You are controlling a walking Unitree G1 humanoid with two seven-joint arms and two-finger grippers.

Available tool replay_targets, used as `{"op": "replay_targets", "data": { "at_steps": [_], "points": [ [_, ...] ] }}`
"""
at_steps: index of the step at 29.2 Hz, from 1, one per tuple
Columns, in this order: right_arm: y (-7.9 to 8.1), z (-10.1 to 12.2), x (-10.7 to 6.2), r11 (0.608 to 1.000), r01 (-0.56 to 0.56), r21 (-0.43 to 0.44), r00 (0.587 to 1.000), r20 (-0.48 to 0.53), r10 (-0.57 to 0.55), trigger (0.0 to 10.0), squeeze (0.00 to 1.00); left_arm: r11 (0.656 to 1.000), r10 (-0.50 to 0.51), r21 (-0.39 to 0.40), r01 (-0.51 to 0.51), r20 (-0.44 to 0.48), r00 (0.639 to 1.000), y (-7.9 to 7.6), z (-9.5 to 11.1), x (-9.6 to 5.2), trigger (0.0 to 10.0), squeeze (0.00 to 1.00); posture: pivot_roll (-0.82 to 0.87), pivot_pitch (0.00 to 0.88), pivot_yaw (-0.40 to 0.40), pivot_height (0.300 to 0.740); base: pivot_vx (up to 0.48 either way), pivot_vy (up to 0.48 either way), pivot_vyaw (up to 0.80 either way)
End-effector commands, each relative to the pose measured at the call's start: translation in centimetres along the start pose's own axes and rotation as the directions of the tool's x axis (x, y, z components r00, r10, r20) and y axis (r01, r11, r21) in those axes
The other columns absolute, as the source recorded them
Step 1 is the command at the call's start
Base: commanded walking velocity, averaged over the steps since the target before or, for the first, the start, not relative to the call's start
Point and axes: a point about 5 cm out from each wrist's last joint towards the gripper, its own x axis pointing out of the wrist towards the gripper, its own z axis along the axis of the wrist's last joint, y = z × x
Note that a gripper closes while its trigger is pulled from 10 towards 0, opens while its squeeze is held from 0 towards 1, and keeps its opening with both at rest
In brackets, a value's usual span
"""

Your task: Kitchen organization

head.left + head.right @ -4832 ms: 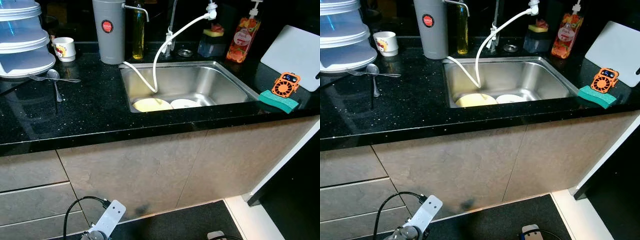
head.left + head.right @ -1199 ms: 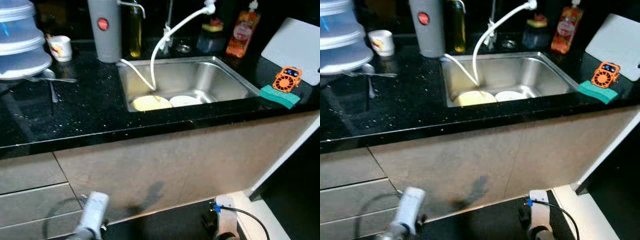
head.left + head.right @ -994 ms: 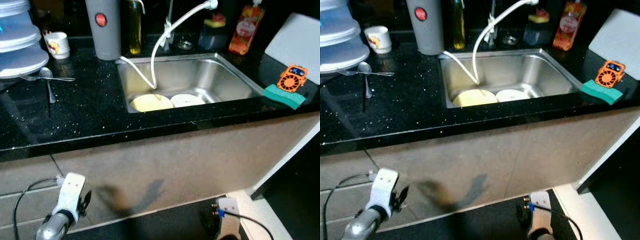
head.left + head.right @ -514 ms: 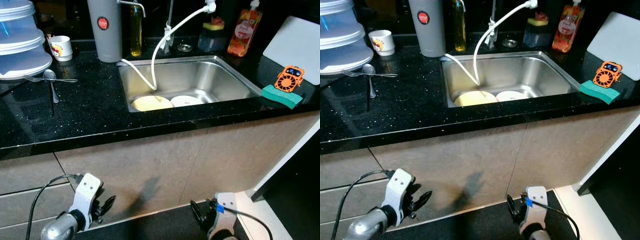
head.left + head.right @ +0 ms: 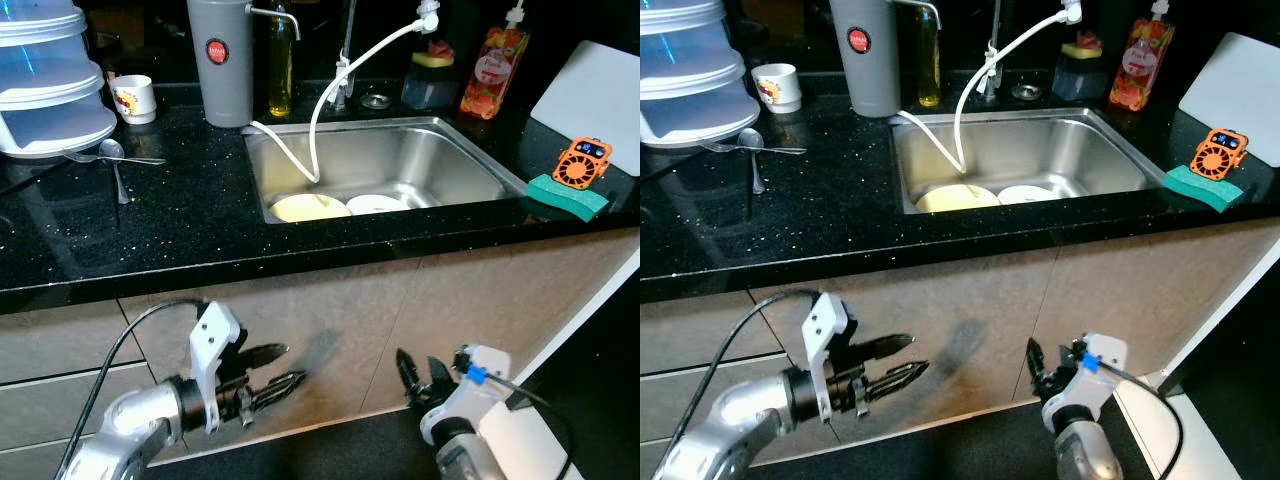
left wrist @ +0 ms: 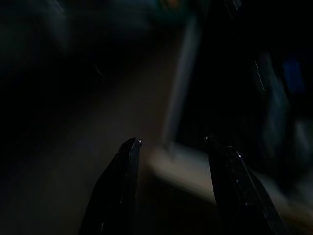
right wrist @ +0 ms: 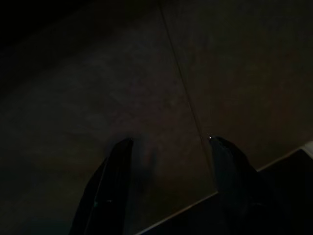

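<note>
A steel sink (image 5: 455, 150) is set in the black counter (image 5: 160, 235). In it lie a yellowish plate (image 5: 310, 208) and a white plate (image 5: 378, 204). A spoon (image 5: 114, 160) and a fork (image 5: 110, 158) rest on the counter at the left, near a white mug (image 5: 133, 98). My left gripper (image 5: 290, 365) is open and empty, held low before the beige cabinet front (image 5: 330, 310), fingers pointing right. My right gripper (image 5: 416, 370) is open too, low beside the cabinet under the sink. In the right wrist view its fingers (image 7: 115, 166) face the cabinet door seam.
A grey canister (image 5: 220, 60), an oil bottle (image 5: 278, 60), a white hose (image 5: 340, 80) and an orange soap bottle (image 5: 490, 70) line the back. A green sponge (image 5: 568, 196), an orange fan (image 5: 583, 160) and a white board (image 5: 590, 95) sit right. Stacked plastic containers (image 5: 50, 90) stand far left.
Both arms have risen from the bottom edge toward the cabinet front. The left gripper now points right with its fingers spread. The camera has shifted slightly.
</note>
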Motion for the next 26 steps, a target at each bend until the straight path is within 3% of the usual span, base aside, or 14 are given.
{"op": "replay_targets", "data": {
  "at_steps": [1,5,7,8,10,13,15,16,17,18,20,22,23,26],
  "points": [
    [-0.3,-0.5,0.1,1.0,0.023,-0.019,0.999,-0.028,-0.023,10.0,0.0,0.996,0.077,0.035,-0.082,0.115,0.99,0.9,2.9,1.2,10.0,0.0,-0.03,0.0,-0.039,0.74,0.0,0.0,0.0],
    [-0.5,-0.8,0.4,0.998,0.045,-0.049,0.998,-0.041,-0.047,10.0,0.0,0.963,0.245,0.071,-0.261,0.175,0.954,2.9,4.8,2.2,10.0,0.0,-0.03,0.0,-0.037,0.74,0.0,0.0,0.0],
    [-0.5,-0.1,0.8,0.996,0.084,-0.018,0.996,-0.014,-0.084,10.0,0.0,0.902,0.401,0.099,-0.421,0.171,0.9,4.9,5.5,2.3,10.0,0.0,-0.03,0.0,-0.033,0.74,0.0,0.0,0.0],
    [-0.5,-0.1,0.8,0.996,0.084,-0.018,0.996,-0.014,-0.084,10.0,0.0,0.902,0.401,0.099,-0.421,0.171,0.9,4.9,5.5,2.3,10.0,0.0,-0.03,0.0,-0.033,0.74,0.0,0.0,0.0],
    [-0.3,1.1,1.4,0.992,0.121,0.019,0.992,0.022,-0.122,10.0,0.0,0.796,0.57,0.138,-0.589,0.155,0.807,7.5,6.7,2.1,10.0,0.0,-0.04,0.0,-0.031,0.74,0.0,0.0,0.0],
    [-0.3,1.4,1.6,0.992,0.123,0.022,0.992,0.03,-0.124,10.0,0.0,0.761,0.612,0.157,-0.629,0.145,0.777,8.2,6.9,2.0,10.0,0.0,-0.04,0.0,-0.029,0.74,0.0,0.0,0.0],
    [-0.2,1.7,1.9,0.992,0.124,0.021,0.991,0.041,-0.125,10.0,0.0,0.652,0.729,0.176,-0.737,0.12,0.674,10.5,7.9,1.6,10.0,0.0,-0.03,0.0,-0.032,0.74,0.0,0.0,0.0],
    [-0.2,1.7,1.9,0.992,0.124,0.021,0.991,0.041,-0.125,10.0,0.0,0.652,0.729,0.176,-0.737,0.12,0.674,10.5,7.9,1.6,10.0,0.0,-0.03,0.0,-0.032,0.74,0.0,0.0,0.0],
    [-0.1,1.9,2.1,0.992,0.121,0.02,0.991,0.047,-0.122,10.0,0.0,0.597,0.779,0.166,-0.785,0.114,0.617,11.7,8.5,1.2,10.0,0.0,-0.04,0.0,-0.031,0.74,0.0,0.0,0.0],
    [-0.1,1.9,2.1,0.992,0.121,0.02,0.991,0.047,-0.122,10.0,0.0,0.597,0.779,0.166,-0.785,0.114,0.617,11.7,8.5,1.2,10.0,0.0,-0.04,0.0,-0.031,0.74,0.0,0.0,0.0],
    [0.1,2.5,2.3,0.993,0.117,0.013,0.991,0.068,-0.117,10.0,0.0,0.43,0.893,0.139,-0.892,0.083,0.443,14.7,9.5,-0.6,10.0,0.0,-0.04,0.0,-0.024,0.74,0.0,0.0,0.0],
    [0.2,2.9,2.5,0.992,0.122,0.024,0.989,0.083,-0.124,10.0,0.0,0.231,0.973,0.073,-0.97,0.004,0.232,17.4,9.5,-3.2,10.0,0.0,-0.04,0.0,-0.02,0.74,0.0,0.0,0.0],
    [0.2,2.9,2.5,0.992,0.123,0.026,0.989,0.083,-0.124,10.0,0.0,0.196,0.981,0.064,-0.979,-0.013,0.195,17.9,9.4,-3.7,10.0,0.0,-0.04,0.0,-0.02,0.74,0.0,0.0,0.0],
    [0.3,2.8,2.6,0.992,0.126,0.028,0.988,0.082,-0.128,10.0,0.0,0.167,0.986,0.049,-0.985,-0.028,0.165,18.2,9.4,-4.1,10.0,0.0,-0.04,0.0,-0.014,0.74,0.0,0.0,0.0]
  ]
}}
